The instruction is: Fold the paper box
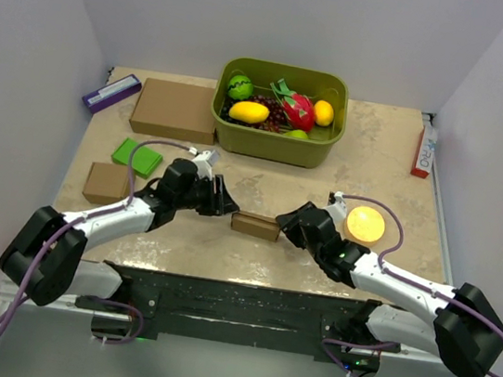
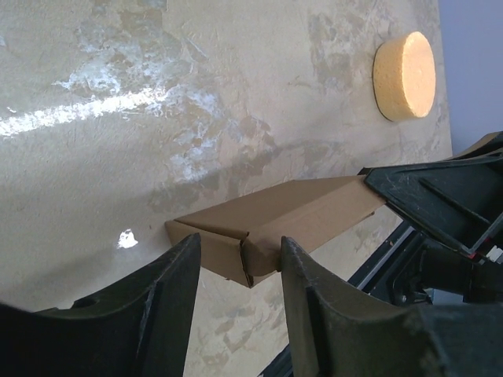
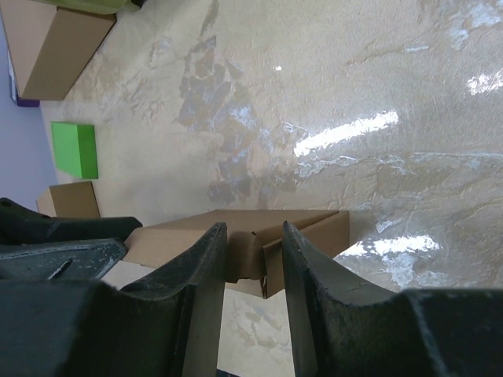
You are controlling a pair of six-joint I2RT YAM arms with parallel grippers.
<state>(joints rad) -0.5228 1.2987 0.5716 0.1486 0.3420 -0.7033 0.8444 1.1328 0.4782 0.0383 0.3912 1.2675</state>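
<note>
**Both grippers parked on the little box's ends**

Nearest first: the left gripper [image 2: 240,250] and right gripper [image 3: 253,236] each have parted fingers straddling one end of the small, flat brown cardboard paper box [image 1: 256,225], which is up above the beige marbled table [image 1: 224,250] between them. Pinching or just around it? Can't tell for either. Farther right sits a round orange disc [image 1: 364,224] — and at the back, an olive plastic tub [image 1: 276,147] of toy fruit.

Small brown cardboard paper box [image 1: 256,225] above beige tabletop [image 1: 376,169], left fingers [image 1: 223,199] and right fingers [image 1: 287,224] at its ends.
</note>
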